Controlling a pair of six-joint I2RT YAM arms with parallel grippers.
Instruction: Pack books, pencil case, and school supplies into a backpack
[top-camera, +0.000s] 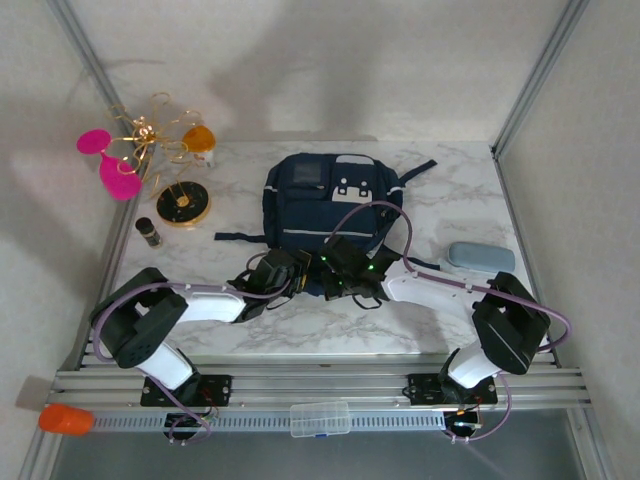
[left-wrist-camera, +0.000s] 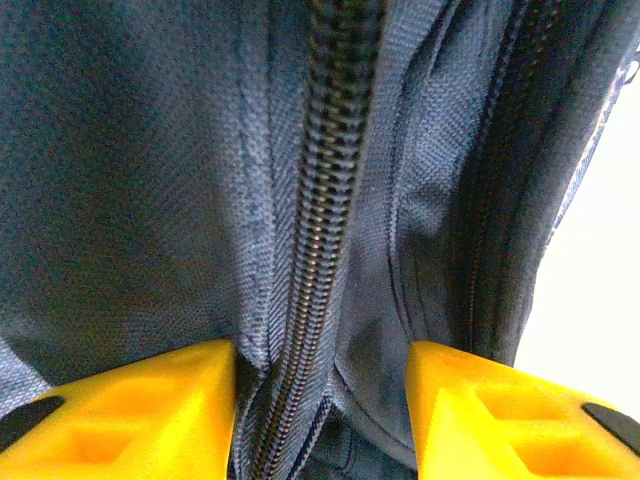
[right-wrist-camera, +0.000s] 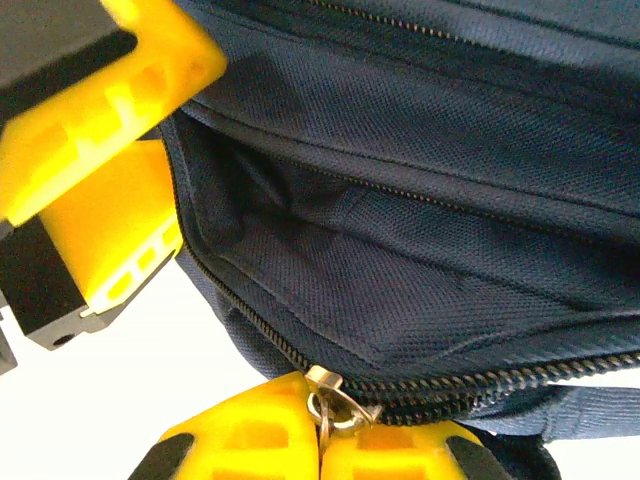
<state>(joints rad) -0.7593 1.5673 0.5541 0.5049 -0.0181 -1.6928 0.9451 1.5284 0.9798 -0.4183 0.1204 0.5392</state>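
The navy backpack (top-camera: 325, 205) lies flat in the middle of the marble table (top-camera: 440, 200). Both grippers work at its near edge. My right gripper (right-wrist-camera: 320, 440) is shut on the metal zipper pull (right-wrist-camera: 335, 400), and the pocket above it gapes open on dark lining. My left gripper (left-wrist-camera: 322, 410) is open, its yellow fingers (left-wrist-camera: 150, 410) standing either side of a fabric ridge with a closed zipper (left-wrist-camera: 330, 180). The pale grey-blue pencil case (top-camera: 481, 257) lies on the table to the right. Books and school supplies are out of view.
At the back left stand a gold wire ornament with pink and orange discs (top-camera: 140, 150), a gold round stand (top-camera: 183, 204) and a small dark bottle (top-camera: 149, 232). A clear plastic box (top-camera: 320, 418) and an orange object (top-camera: 65, 419) sit on the front rail.
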